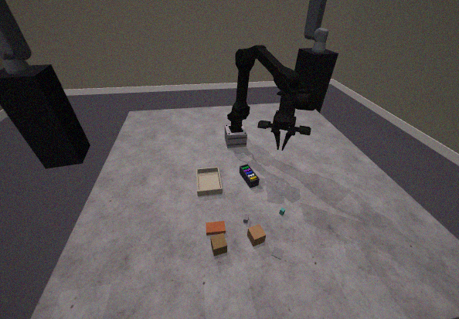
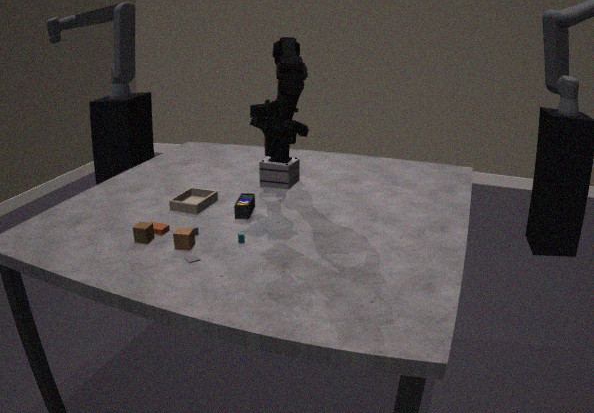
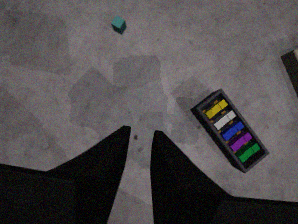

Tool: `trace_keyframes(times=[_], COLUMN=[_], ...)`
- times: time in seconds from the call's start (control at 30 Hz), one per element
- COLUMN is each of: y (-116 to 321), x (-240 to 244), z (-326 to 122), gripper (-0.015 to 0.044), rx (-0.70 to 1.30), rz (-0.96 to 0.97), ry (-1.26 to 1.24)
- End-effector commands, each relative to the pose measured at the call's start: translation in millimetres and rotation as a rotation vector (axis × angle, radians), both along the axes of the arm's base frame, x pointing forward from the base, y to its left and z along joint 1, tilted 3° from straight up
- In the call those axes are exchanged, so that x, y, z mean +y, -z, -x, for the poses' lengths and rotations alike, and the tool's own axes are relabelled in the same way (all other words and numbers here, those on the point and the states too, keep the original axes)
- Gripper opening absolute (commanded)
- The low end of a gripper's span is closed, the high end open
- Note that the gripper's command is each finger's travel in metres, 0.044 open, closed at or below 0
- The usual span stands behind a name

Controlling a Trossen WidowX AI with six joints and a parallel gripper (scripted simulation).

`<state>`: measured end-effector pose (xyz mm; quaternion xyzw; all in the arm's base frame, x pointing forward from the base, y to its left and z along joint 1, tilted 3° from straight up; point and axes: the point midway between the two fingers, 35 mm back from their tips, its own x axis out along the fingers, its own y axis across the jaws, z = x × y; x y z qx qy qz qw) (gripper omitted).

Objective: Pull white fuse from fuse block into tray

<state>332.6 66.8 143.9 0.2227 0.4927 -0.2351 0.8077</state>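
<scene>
The black fuse block (image 1: 246,176) lies on the grey table with several coloured fuses in a row; it also shows in the exterior view (image 2: 244,205) and the wrist view (image 3: 229,130). The white fuse (image 3: 225,120) sits in the block, second from the yellow end, between the yellow and blue fuses. The beige tray (image 1: 209,181) lies empty just left of the block. My gripper (image 1: 283,148) hangs above the table, behind and to the right of the block, pointing down. Its fingers are nearly closed with a narrow gap and nothing between them.
A teal cube (image 1: 282,212), a small grey cube (image 1: 246,219), a flat orange block (image 1: 215,227) and two brown cubes (image 1: 219,244) (image 1: 256,234) lie nearer the front. The arm's base (image 1: 236,135) stands behind the block. Black pillars stand off both table sides.
</scene>
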Motion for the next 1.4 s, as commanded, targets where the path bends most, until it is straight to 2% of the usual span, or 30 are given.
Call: trace_keyframes(times=[0.0, 0.13, 0.2, 1.37], y=[56.7, 103.3, 112.9, 136.7], x=[-42.3, -76.2, -83.0, -90.8], z=[5.9, 22.3, 27.4, 23.8], gripper=[0.0062, 0.0062, 0.0062, 0.0062], rx=[0.165, 0.311, 0.344, 0.345], rz=[-0.158, -0.326, -0.365, -0.367], ry=[0.302, 0.633, 0.712, 0.716])
